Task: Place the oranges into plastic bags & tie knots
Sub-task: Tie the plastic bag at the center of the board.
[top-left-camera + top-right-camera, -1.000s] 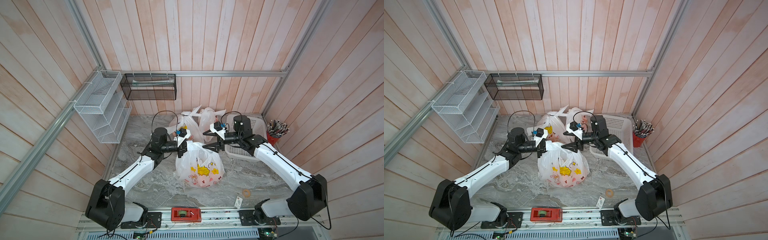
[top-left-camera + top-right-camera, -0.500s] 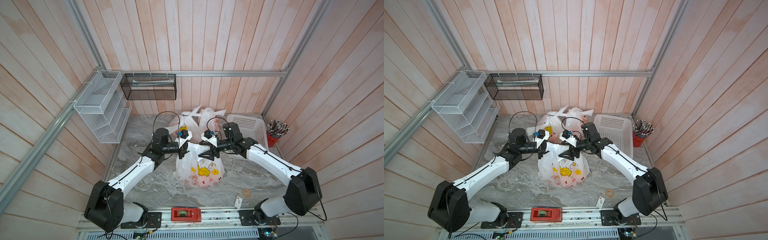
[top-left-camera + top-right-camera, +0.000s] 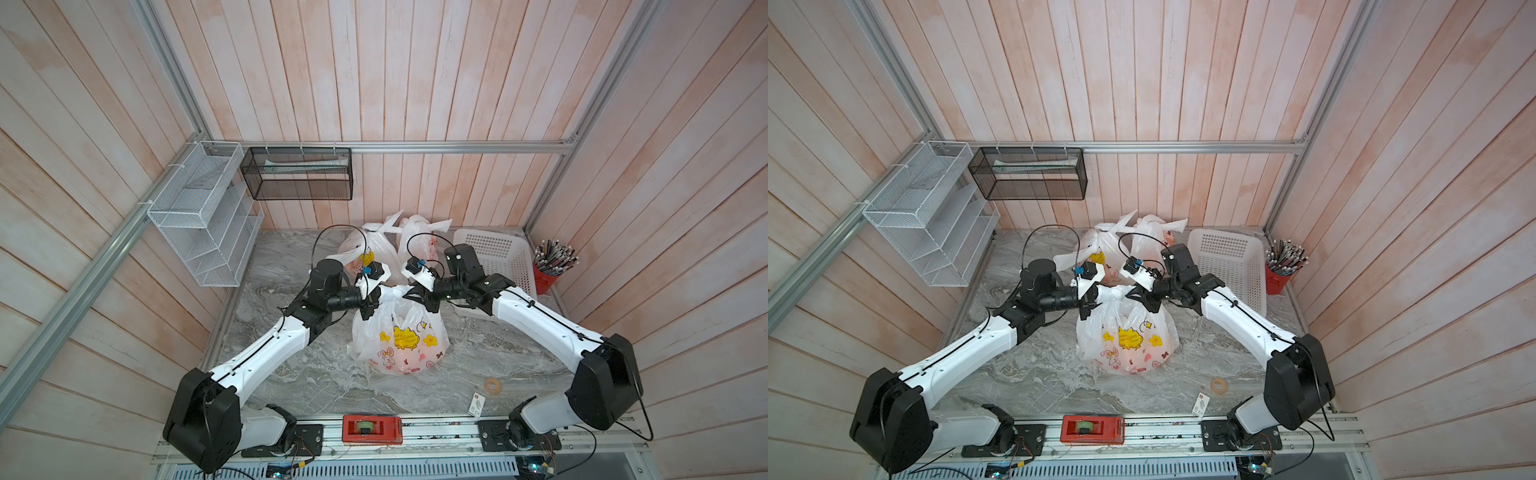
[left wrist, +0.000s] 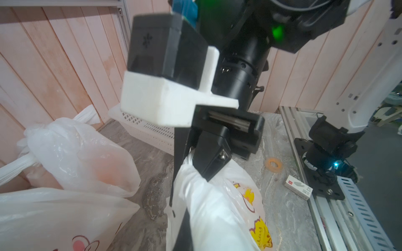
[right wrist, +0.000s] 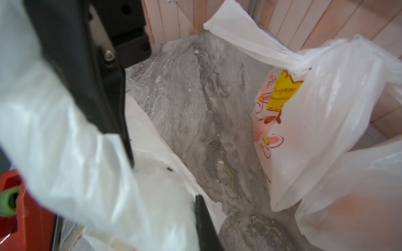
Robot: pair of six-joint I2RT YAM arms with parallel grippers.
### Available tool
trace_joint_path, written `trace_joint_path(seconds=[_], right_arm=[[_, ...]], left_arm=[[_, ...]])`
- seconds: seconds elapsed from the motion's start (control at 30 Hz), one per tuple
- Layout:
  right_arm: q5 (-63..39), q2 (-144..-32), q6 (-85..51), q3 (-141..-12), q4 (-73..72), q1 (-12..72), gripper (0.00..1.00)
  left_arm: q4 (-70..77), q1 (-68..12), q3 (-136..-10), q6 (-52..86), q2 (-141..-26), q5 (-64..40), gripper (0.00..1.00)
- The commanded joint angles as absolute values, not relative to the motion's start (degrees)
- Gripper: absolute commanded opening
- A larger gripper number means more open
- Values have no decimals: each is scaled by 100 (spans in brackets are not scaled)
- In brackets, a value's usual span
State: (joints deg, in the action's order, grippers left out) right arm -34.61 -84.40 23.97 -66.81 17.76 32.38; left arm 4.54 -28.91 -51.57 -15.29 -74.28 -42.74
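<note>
Right gripper (image 3: 417, 296) has moved off the white perforated basket (image 3: 494, 249) and clamped, apparently, a handle (image 4: 189, 171) of the mid-table translucent printed plastic bag (image 3: 401, 345). Left gripper (image 3: 372, 298) pinches the other. Letting go with the left gripper to take a new grip is likely next.

Mid-frame, right pincer (image 4: 191, 171) is seen clamped on twisted handle strip (image 4: 195, 187) of front bag (image 4: 245, 208). Tied bag (image 4: 82, 156) w/ orange tint is seen in backgrd; tape roll (image 4: 274, 165) & sm. box (image 4: 298, 188) on worktop (image 4: 282, 217).
</note>
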Motion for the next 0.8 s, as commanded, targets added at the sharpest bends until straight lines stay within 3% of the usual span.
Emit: trace_joint_path(seconds=[0.0,0.17,0.3,0.4,0.53,0.77], right_arm=[[-2408,-8140,2172,-6740,1562,3219,0],[-1277,-8018,1667,-6528,827,3228,0],[-1245,-7947,1158,-6043,-240,3243,0],[-1471,-7927,618,-5629,-1243,3260,0],[-2549,-8123,3,-5398,-2147,3353,0],[-2966,-8504,-1099,-4856,-3752,3563,0]], left_arm=[[4,-2959,-5374,-1540,-7171,-3718,0],[-250,-3151,-5407,-1131,-7007,-3433,0],[-45,-3326,-5281,-594,-6951,-3421,0],[387,-3376,-5073,46,-6946,-3480,0],[1047,-3478,-4824,815,-7058,-3488,0],[2015,-3782,-4527,1365,-7434,-3353,0]])
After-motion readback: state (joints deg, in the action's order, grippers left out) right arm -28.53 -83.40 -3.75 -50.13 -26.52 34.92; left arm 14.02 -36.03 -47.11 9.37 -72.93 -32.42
